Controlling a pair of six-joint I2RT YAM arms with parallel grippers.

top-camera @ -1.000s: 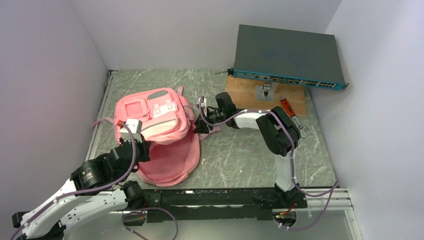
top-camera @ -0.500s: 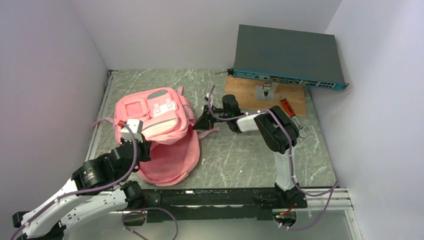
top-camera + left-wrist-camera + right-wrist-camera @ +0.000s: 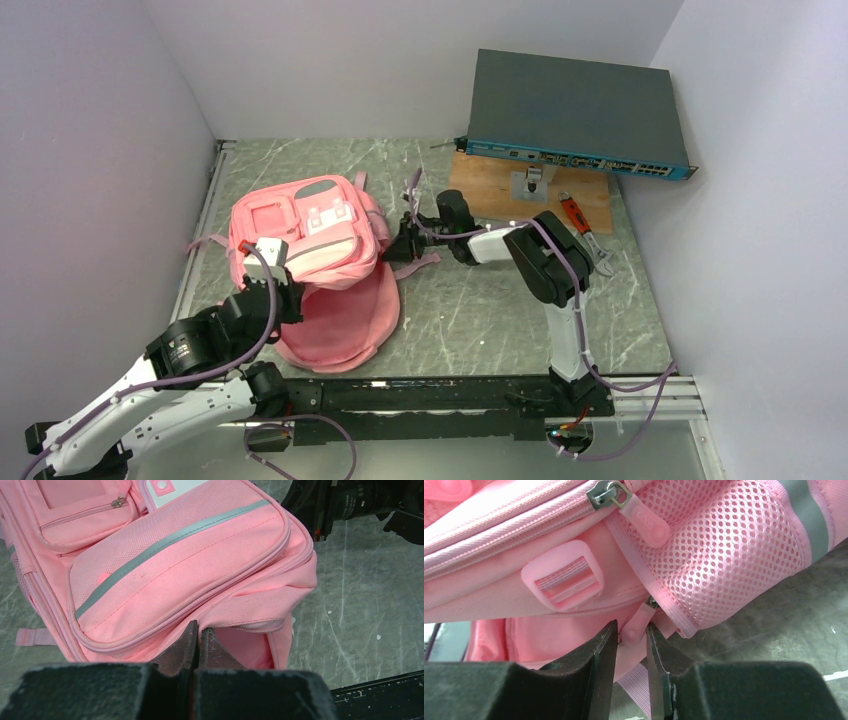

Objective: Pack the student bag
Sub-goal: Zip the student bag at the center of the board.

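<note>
The pink student bag (image 3: 300, 240) lies at the left of the table, its main flap (image 3: 345, 325) spread flat toward me. My left gripper (image 3: 283, 290) is at the bag's near rim. In the left wrist view the left gripper (image 3: 199, 627) is shut, pinching the fabric edge under the grey-trimmed front pocket (image 3: 175, 570). My right gripper (image 3: 400, 243) is at the bag's right side. In the right wrist view the right gripper (image 3: 631, 627) has its jaws a little apart, and a lower pink zipper pull (image 3: 636, 622) sits between the tips. Beside it are a mesh pocket (image 3: 734, 545) and a strap buckle (image 3: 564, 580).
A dark network switch (image 3: 575, 110) rests on a wooden board (image 3: 495, 185) at the back right, with a red-handled tool (image 3: 575, 215) beside it. Walls close in on the left, back and right. A loose pink strap (image 3: 425, 262) trails by the right gripper.
The right gripper has stayed at the bag's right side, now with narrower jaws. The left gripper and the bag have stayed put.
</note>
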